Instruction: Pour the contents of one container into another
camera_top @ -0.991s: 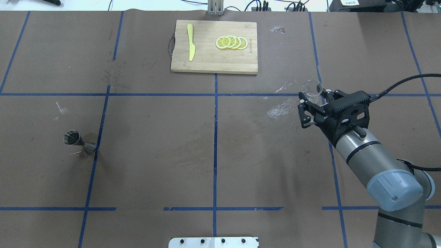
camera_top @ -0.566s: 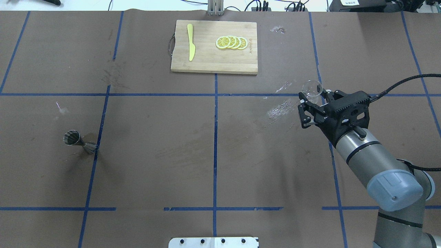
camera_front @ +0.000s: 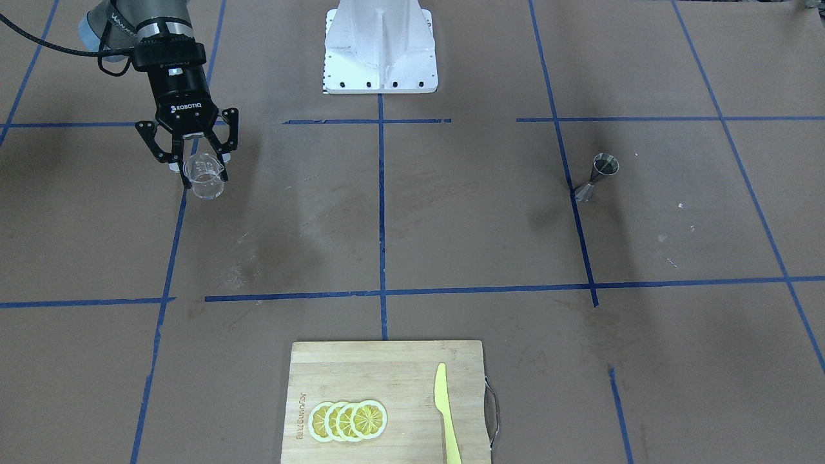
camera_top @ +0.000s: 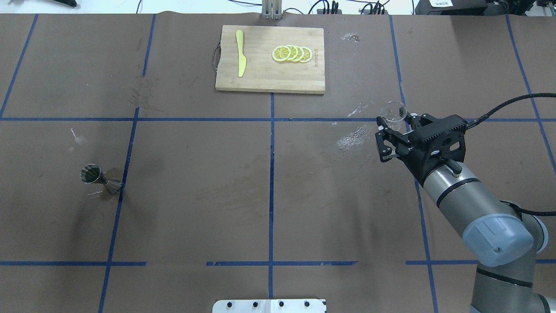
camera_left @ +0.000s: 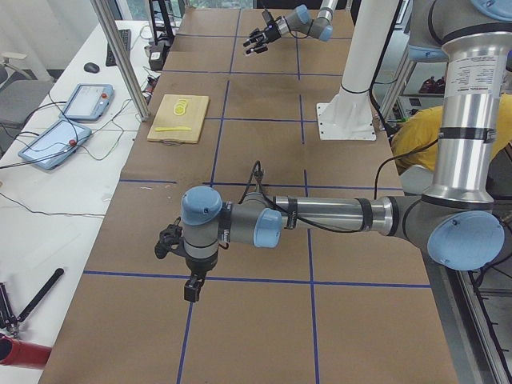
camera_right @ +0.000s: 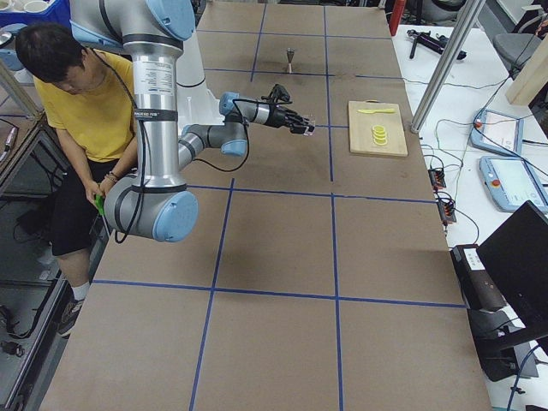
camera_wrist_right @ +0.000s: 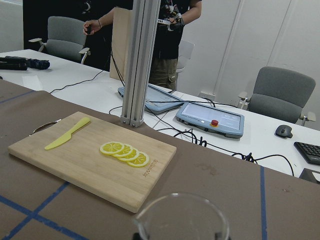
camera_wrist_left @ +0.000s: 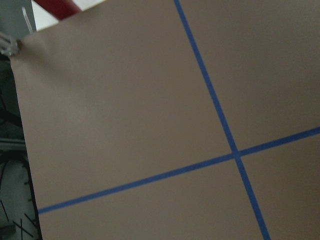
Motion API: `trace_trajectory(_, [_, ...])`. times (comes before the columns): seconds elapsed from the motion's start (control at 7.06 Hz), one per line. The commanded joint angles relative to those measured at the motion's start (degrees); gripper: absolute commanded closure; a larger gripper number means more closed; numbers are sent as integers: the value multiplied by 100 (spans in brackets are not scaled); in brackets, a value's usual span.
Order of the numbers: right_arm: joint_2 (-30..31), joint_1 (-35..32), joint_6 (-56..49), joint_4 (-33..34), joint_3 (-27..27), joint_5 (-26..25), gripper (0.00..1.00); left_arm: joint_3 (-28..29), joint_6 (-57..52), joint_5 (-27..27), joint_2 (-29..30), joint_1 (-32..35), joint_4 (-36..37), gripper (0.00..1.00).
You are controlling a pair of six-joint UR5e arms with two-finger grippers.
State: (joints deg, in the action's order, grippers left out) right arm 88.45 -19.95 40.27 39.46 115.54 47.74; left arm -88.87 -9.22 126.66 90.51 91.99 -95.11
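Note:
The clear glass cup (camera_top: 393,113) is held up over the table's right, and its rim (camera_wrist_right: 181,212) fills the bottom of the right wrist view. My right gripper (camera_top: 395,124) reaches in well above the table from the near right. It is half closed, and its fingers grip the cup (camera_front: 205,175). The steel jigger (camera_top: 97,178) stands far off at the table's left on a blue tape line, also visible as the jigger (camera_front: 598,174). My left gripper (camera_left: 191,288) shows only in the exterior left view, pointing down over bare paper; I cannot tell its state.
A wooden cutting board (camera_top: 269,80) lies at the far centre with lemon slices (camera_top: 292,53) and a yellow plastic knife (camera_top: 240,58) on it. The robot's white base plate (camera_top: 269,306) sits at the near edge. A person in yellow (camera_right: 77,111) stands beside the robot.

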Motion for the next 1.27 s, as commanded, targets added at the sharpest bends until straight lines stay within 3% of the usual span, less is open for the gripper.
trace_trajectory(0.0, [-3, 0, 7, -9, 13, 85, 100, -181, 17, 1126, -557, 3, 170, 0])
trace_trajectory(0.28, [84, -61, 286, -9, 100, 374, 100, -437, 17, 1168, -569, -6, 186, 0])
trace_trajectory(0.71, [785, -106, 1532, -18, 180, 412, 100, -508, -1, 1133, -525, -14, 160, 0])
trace_trajectory(0.99, [1278, -97, 1861, -672, -64, 298, 100, -517, 8, 1115, -516, -14, 89, 0])
trace_trajectory(1.13, [1297, -62, 1870, -1042, -493, -77, 100, -517, 8, 1115, -508, -14, 89, 0])
